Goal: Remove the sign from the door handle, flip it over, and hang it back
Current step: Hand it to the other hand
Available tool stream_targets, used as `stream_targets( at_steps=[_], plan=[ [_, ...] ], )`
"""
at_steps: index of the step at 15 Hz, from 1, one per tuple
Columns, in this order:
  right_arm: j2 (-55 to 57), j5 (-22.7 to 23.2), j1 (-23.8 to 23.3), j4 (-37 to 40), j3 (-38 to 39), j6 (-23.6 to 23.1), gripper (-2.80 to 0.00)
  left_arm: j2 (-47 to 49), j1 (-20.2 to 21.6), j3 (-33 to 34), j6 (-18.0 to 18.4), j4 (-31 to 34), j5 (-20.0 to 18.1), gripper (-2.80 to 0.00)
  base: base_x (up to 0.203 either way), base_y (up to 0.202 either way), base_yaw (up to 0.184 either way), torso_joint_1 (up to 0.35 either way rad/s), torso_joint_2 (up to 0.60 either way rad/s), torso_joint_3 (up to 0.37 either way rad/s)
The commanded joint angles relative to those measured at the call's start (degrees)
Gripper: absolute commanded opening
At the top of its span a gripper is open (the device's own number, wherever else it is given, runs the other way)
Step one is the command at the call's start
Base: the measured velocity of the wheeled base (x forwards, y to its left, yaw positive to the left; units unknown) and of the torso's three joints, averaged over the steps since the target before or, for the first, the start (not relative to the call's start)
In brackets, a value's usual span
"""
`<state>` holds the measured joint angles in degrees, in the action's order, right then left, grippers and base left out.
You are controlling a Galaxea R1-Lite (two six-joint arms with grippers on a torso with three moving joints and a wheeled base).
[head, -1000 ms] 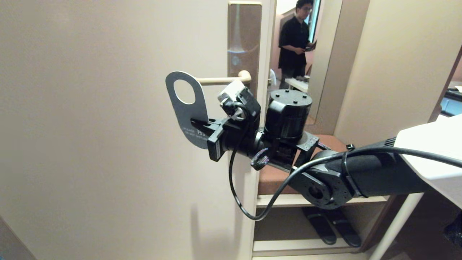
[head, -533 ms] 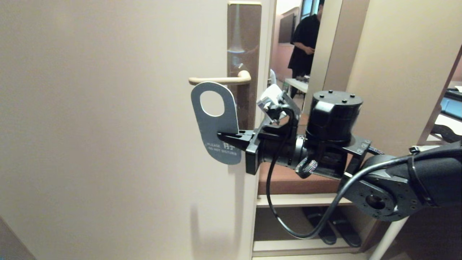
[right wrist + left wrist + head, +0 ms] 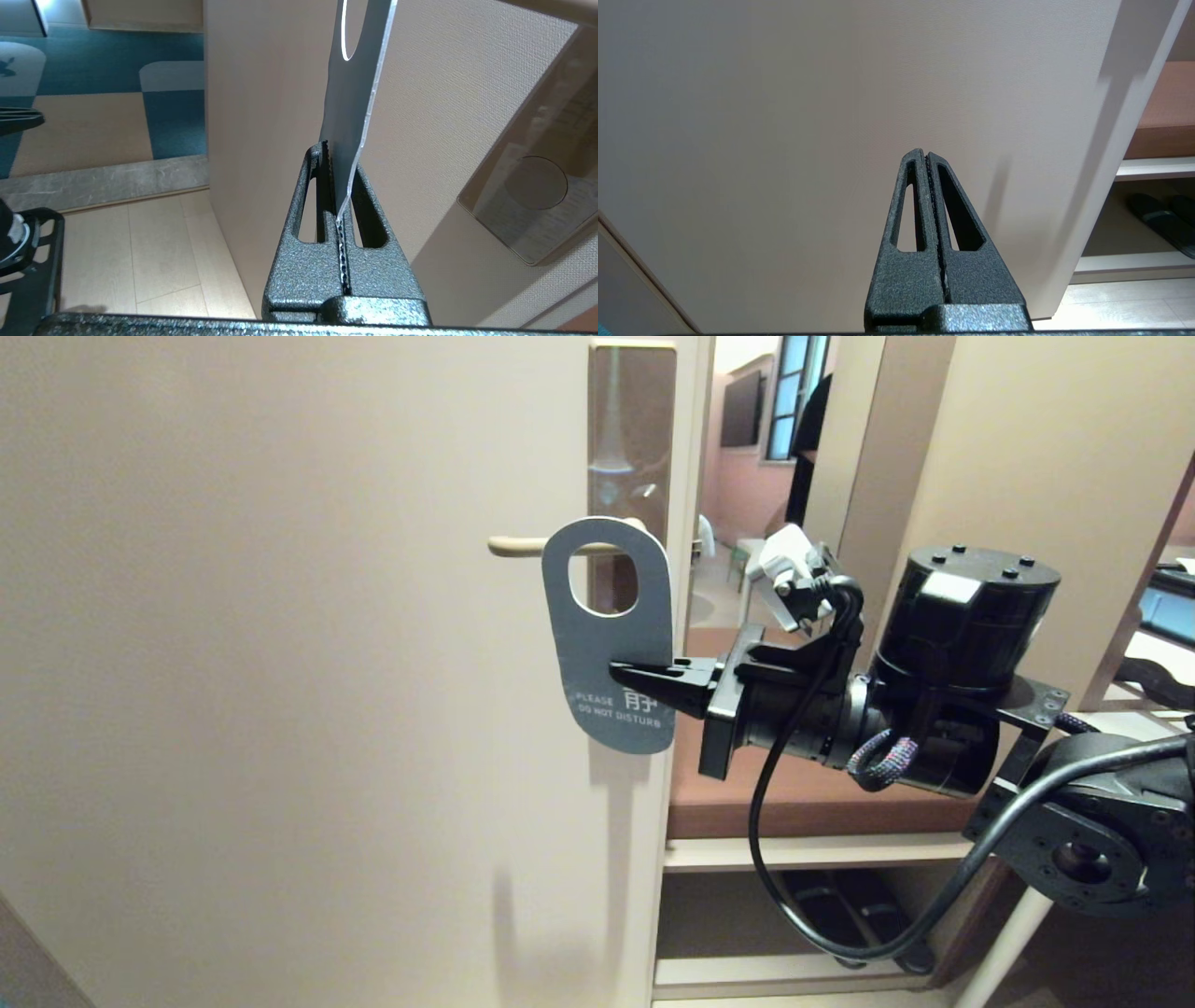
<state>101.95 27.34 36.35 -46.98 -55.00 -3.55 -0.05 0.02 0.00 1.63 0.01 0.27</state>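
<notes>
the left pincer [image 3: 927, 161] is closed on nothing, facing the cream door [image 3: 280, 663]. the door handle [image 3: 518, 546] passes behind the blue-grey sign [image 3: 607, 635], off it, gripped at its right edge by the closed right pincer [image 3: 644, 677].

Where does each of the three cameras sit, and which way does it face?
Head view: high on the robot, facing the door; right gripper holds the sign at the door handle.
Left wrist view: behind the shut left gripper, facing bare door.
Right wrist view: behind the right gripper, looking along the sign's edge.
Shared: head and right wrist views show the sign.
</notes>
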Motion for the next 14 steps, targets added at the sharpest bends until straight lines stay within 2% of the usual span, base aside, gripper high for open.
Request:
stream_targets(
  at_steps=[1, 7, 14],
  plan=[
    [-1.58, 0.20, -0.16, -0.31, 1.07, 0.00, -2.80, 0.05, -0.02, 0.00, 0.04, -0.01, 0.08, -2.80, 0.000, 0.000, 0.000, 0.000, 0.00, 0.000],
    [-4.33, 0.24, -2.93, -0.37, 4.68, -0.08, -2.80, 0.05, 0.00, 0.00, 0.04, -0.01, 0.05, -2.80, 0.000, 0.000, 0.000, 0.000, 0.00, 0.000],
    [-12.82, -0.17, -8.24, -0.48, 14.44, -0.51, -2.80, 0.05, -0.02, 0.00, 0.04, -0.01, 0.05, -2.80, 0.000, 0.000, 0.000, 0.000, 0.00, 0.000]
  ],
)
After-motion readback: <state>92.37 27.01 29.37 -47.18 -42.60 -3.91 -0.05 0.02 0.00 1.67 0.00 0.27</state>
